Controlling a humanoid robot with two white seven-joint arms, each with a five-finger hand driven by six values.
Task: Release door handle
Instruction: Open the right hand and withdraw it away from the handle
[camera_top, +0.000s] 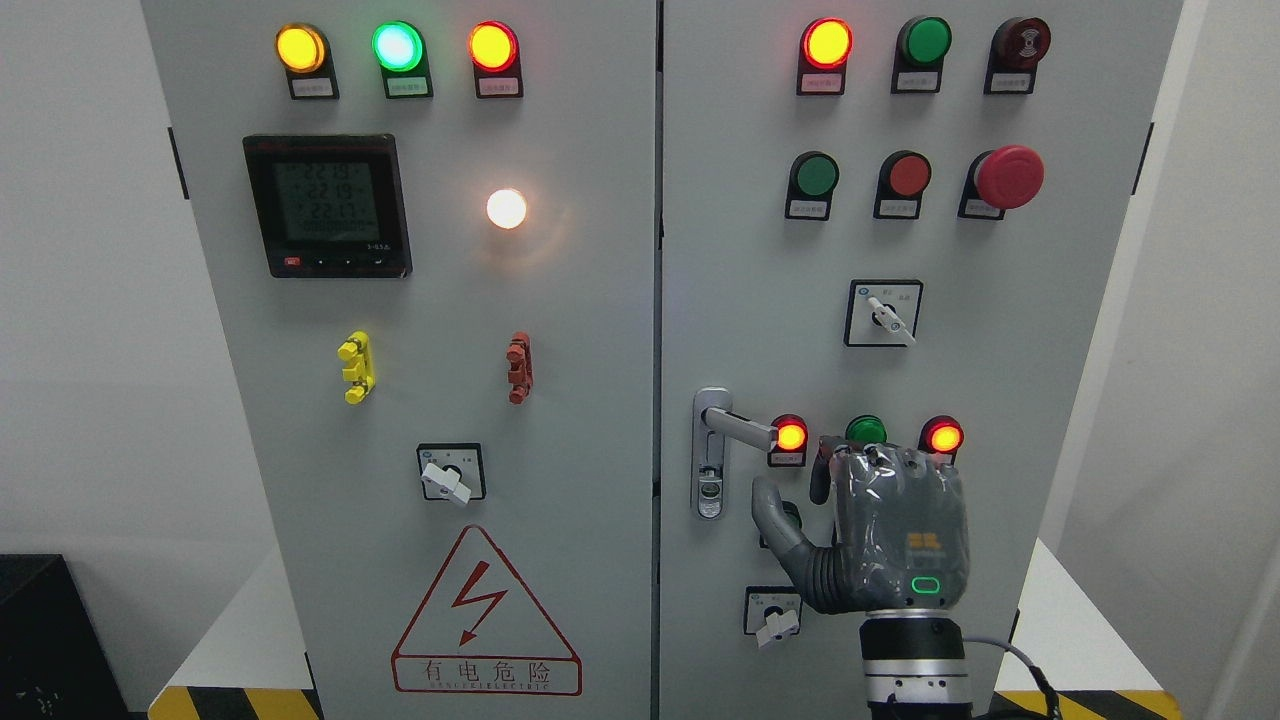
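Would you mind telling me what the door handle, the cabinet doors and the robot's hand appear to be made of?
Door handle: probably metal, silvery with a satin sheen. Cabinet doors: likely painted sheet metal, flat matte light grey. Right hand: apparently dark grey plastic or rubber, under what looks like a glossy clear wrinkled film; its thumb base looks ribbed. It is off the handle.
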